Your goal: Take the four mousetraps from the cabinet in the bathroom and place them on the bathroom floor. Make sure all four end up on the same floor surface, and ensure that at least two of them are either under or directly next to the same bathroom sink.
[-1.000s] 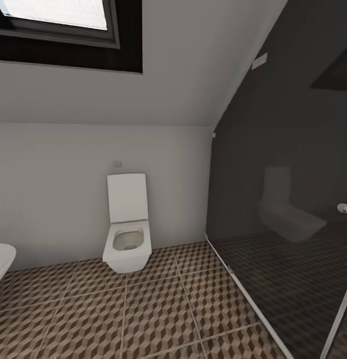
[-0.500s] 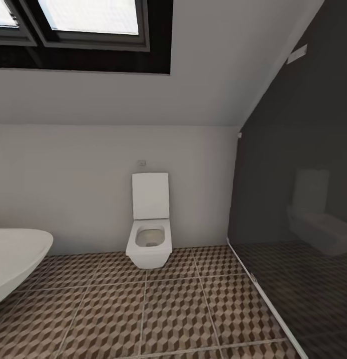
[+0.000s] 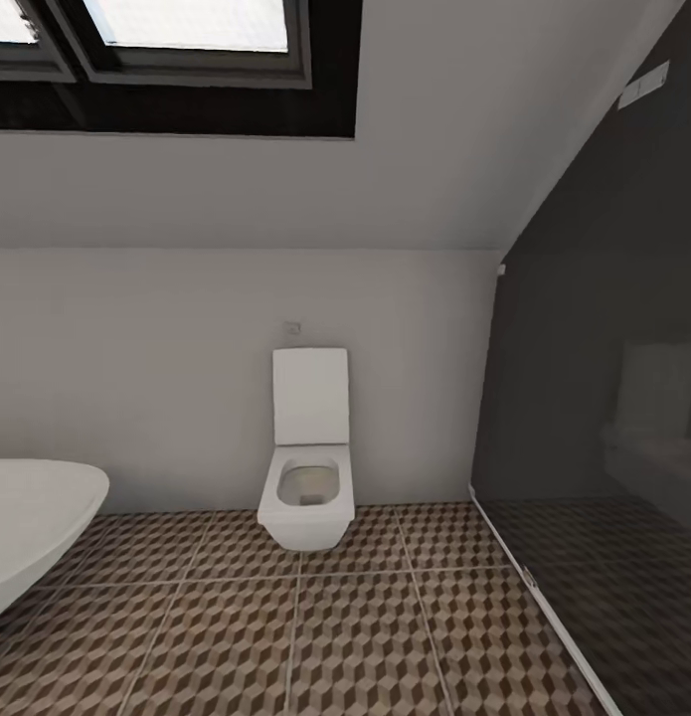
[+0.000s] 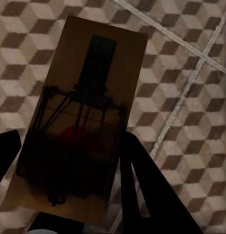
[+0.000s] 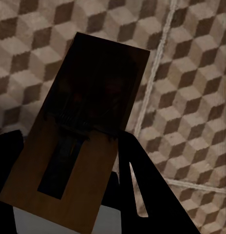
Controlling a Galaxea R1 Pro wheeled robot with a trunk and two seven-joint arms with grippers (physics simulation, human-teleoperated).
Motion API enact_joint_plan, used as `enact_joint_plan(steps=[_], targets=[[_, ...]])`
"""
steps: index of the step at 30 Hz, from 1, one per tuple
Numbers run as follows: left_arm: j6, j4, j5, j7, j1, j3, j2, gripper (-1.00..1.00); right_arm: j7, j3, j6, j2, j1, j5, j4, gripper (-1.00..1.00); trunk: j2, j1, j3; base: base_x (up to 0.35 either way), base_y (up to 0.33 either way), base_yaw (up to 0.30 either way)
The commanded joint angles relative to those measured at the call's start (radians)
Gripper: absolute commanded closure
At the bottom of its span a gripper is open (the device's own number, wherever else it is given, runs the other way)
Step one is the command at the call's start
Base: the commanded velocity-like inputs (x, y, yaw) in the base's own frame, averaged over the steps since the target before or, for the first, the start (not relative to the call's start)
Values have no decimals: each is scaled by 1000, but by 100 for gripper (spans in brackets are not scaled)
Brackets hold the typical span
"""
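Left claw [image 4: 69, 161] pinching one mousetrap [image 4: 81, 122], right claw [image 5: 69, 165] another mousetrap [image 5: 79, 131], above the bathroom floor [image 4: 191, 97].

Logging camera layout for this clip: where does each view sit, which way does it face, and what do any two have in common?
Head view: on the robot's head, facing a white toilet against the wall, cube-patterned floor below.
Left wrist view: on the left arm, looking down along dark fingers at a held mousetrap over tiles.
Right wrist view: on the right arm, same downward look; fingers hold another mousetrap.
Shared: all three show the patterned floor tiles.
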Motion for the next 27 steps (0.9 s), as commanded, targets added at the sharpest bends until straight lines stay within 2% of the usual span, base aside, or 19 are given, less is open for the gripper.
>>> enact_joint_plan(steps=[1, 11, 22, 27], targets=[[-3, 2, 10, -5, -1, -3, 0, 100, -3, 8, 2, 0, -1, 2, 2, 100, -1, 0, -1, 321, 0, 2], [-2, 2, 11, -5, -1, -3, 0, 100, -3, 8, -1, -1, -1, 1, 2, 100, -1, 0, -1, 323, 0, 21], [-2, 2, 10, -5, -1, -4, 0, 100, -3, 7, -3, -4, -1, 1, 2, 100, -1, 0, -1, 324, 0, 231], [-2, 1, 10, -5, -1, -4, 0, 100, -3, 8, -3, -6, -1, 1, 2, 100, -1, 0, -1, 324, 0, 45]])
